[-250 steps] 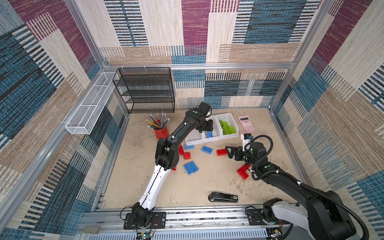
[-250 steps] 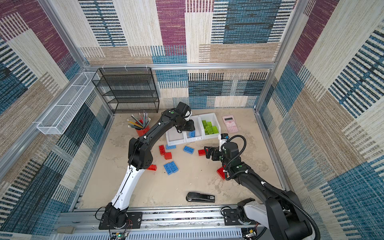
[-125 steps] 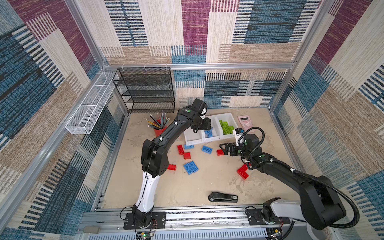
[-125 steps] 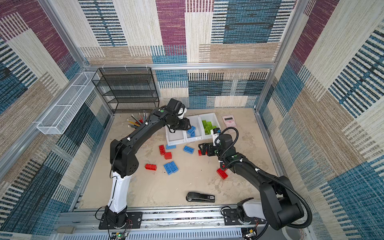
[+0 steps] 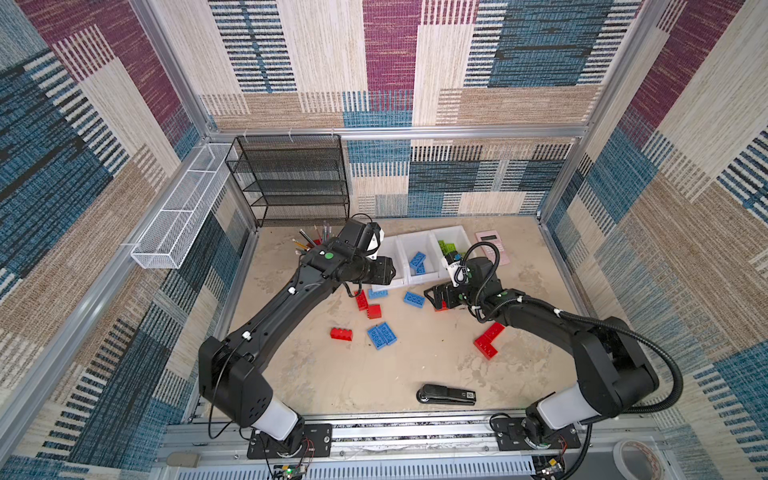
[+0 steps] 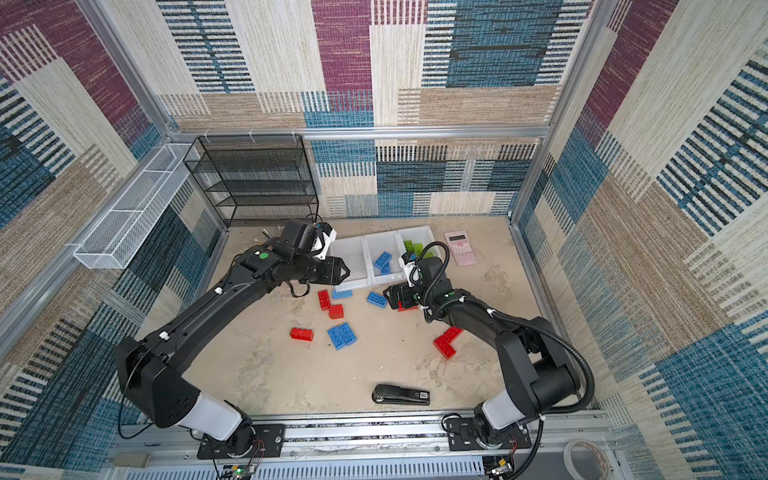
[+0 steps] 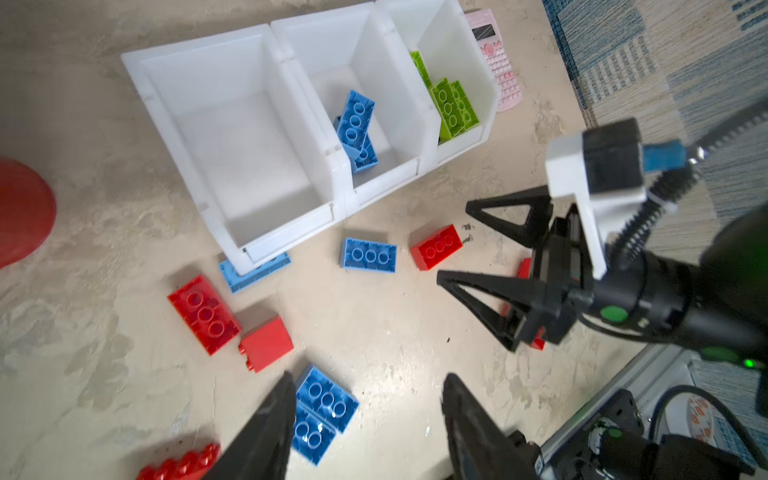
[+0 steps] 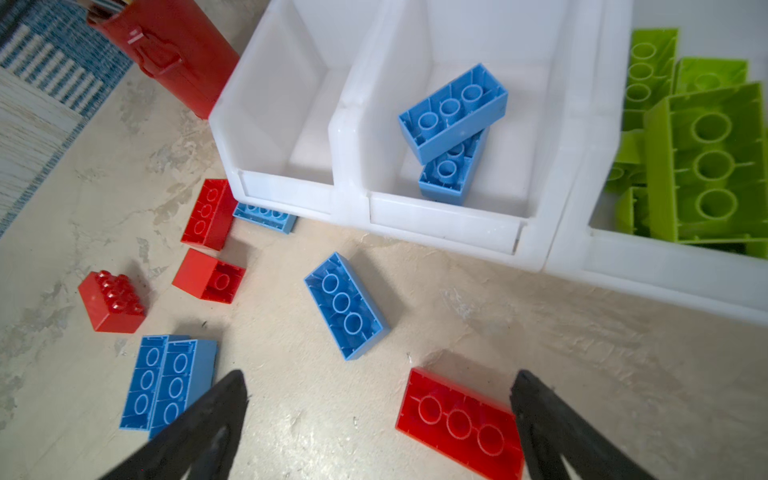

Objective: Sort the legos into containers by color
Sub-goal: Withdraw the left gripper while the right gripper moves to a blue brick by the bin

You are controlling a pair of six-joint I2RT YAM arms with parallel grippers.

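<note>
Plainly, left gripper (image 7: pixel 368 386) gapes empty near the containers (image 7: pixel 286 226); right gripper (image 8: pixel 378 376) (spread wide) is at a red lego (image 8: pixel 457 419).

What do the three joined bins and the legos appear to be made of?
Bins: probably thin moulded plastic, white, slightly translucent, glossy; light glows through the walls. Legos: rigid moulded plastic, smooth satin sheen; hollow ribbed undersides with tubes show.

Black fingers (image 8: pixel 199 428) spread wide, nothing gripped. Red brick (image 8: pixel 459 424) on the table (image 8: pixel 498 316), hollow side up, between them, near one. Middle bin (image 8: pixel 440 224): two blue bricks (image 8: pixel 453 112), stacked crosswise. End bin (image 8: pixel 665 266): several lime green bricks (image 8: pixel 706 166).
</note>
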